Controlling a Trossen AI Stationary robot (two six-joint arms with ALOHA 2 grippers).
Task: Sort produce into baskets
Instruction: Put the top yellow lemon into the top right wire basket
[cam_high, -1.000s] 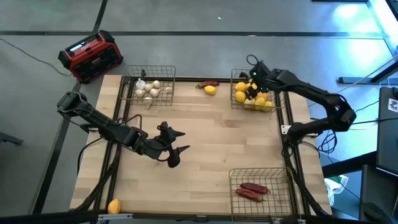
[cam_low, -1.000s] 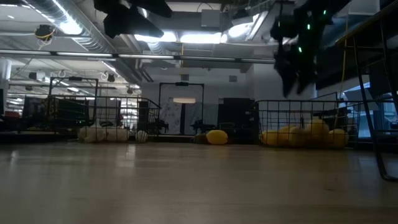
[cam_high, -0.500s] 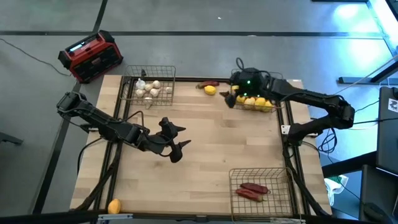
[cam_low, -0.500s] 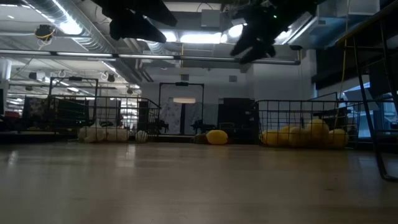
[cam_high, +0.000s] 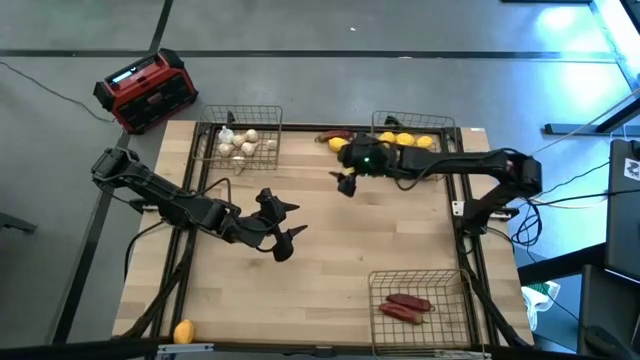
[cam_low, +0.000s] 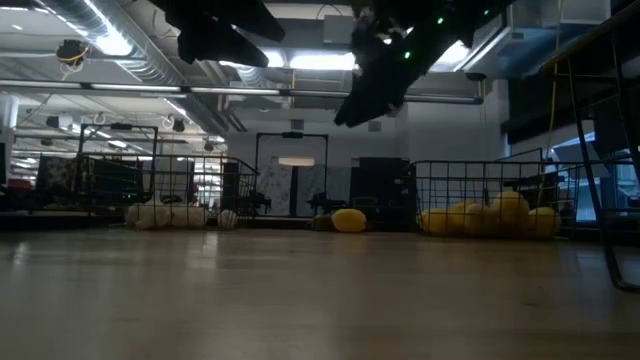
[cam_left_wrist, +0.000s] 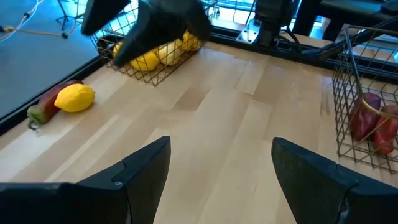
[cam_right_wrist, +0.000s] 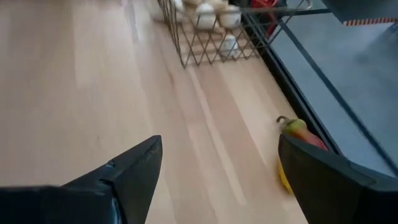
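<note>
3 wire baskets (cam_high: 239, 115). 2 loose yellow fruits on the bench (cam_high: 340, 270): one (cam_high: 338, 145) just beside the right pincer (cam_high: 347, 180), one (cam_high: 184, 331) well apart from both pincers. 2 red peppers (cam_high: 407, 305) in one basket, 1 loose pepper (cam_high: 334, 134). 2 arms. 1 red-black box (cam_high: 147, 90).

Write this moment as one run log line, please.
right gripper: open, empty, above table beside loose lemon | left gripper: open, empty, mid-table | loose: lemon, pepper, orange fruit

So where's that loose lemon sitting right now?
From above, the lemon lies on the table's far edge between the two far baskets, beside a red pepper, just left of the right tool.
</note>
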